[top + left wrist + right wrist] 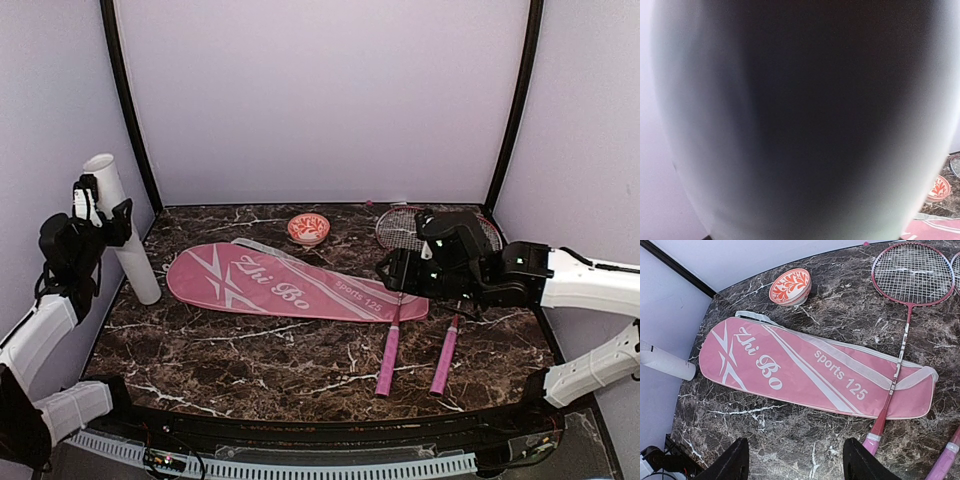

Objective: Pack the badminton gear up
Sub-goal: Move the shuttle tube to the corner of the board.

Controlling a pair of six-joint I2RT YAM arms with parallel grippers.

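Observation:
The pink "Zhi Bo" racket cover (290, 283) (805, 367) lies flat across the middle of the table. Two red-framed rackets with pink handles lie to its right. One racket (388, 365) (912, 272) has its shaft across the cover's right end. The other racket (445, 360) (945, 465) lies beside it. My right gripper (395, 270) (797, 465) hovers open above the marble in front of the cover, holding nothing. A long white tube (125, 235) (800, 120) (665, 362) stands tilted at the far left. My left gripper (100, 220) is closed around its upper part. The tube fills the left wrist view and hides the fingers.
A small red-and-white patterned bowl (308, 229) (790, 286) (940, 187) sits at the back, behind the cover. Pale walls with black corner posts enclose the table on three sides. The right arm stretches over the racket heads.

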